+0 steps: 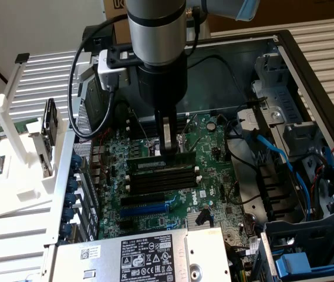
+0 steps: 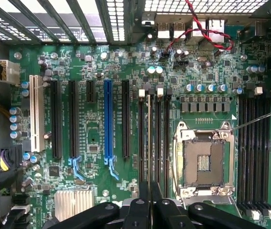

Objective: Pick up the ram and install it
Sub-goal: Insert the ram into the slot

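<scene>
Claw is clamping narrow on the ram, which is hanging directly beneath it, edge down, long axis running parallel to the slots and sitting in line with one of them.

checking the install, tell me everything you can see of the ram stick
The ram is a long, narrow green board with dark chips and a pale label, standing on edge, lined up with the black memory slots on the motherboard. The gripper is shut on its upper edge near the middle. Whether it is seated in a slot I cannot tell.
</scene>
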Controlling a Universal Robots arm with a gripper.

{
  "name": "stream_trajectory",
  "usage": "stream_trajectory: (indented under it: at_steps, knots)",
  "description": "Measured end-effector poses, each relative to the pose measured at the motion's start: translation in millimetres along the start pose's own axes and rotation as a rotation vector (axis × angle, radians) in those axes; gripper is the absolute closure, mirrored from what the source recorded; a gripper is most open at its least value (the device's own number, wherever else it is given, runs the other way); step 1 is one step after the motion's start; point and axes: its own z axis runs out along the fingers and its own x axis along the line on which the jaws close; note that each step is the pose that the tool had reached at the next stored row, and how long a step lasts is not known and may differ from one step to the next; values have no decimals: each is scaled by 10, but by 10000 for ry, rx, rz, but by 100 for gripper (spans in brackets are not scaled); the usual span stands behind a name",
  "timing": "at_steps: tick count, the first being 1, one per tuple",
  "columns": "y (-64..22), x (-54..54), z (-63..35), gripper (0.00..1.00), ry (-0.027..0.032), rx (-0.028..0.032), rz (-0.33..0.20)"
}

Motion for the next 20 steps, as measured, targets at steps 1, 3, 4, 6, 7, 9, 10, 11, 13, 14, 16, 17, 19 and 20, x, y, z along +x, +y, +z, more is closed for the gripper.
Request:
stream_trajectory:
  at_steps: [1, 3, 4, 6, 7, 9, 10, 11, 13, 14, 16, 17, 19, 20]
  knots:
    - [0, 0, 8, 88, 1, -2, 0]
    - [1, 1, 27, 88, 0, -3, 1]
    - [1, 1, 34, 88, 0, -4, 0]
    - [1, 2, 48, 88, 0, -9, 1]
    - [1, 2, 56, 88, 0, -12, 0]
    - [2, 3, 72, 88, 0, -17, 1]
    - [2, 3, 80, 88, 1, -22, 1]
    - [3, 3, 88, 88, 1, -27, 1]
    - [1, 4, 104, 88, 1, -40, 1]
    - [-2, 4, 109, 88, 2, -47, 0]
    - [-6, 4, 114, 88, 5, -64, 2]
    - [-11, 4, 116, 88, 5, -74, 2]
    - [-23, 4, 119, 88, 1, -97, 3]
    - [-30, 4, 120, 88, 2, -110, 3]
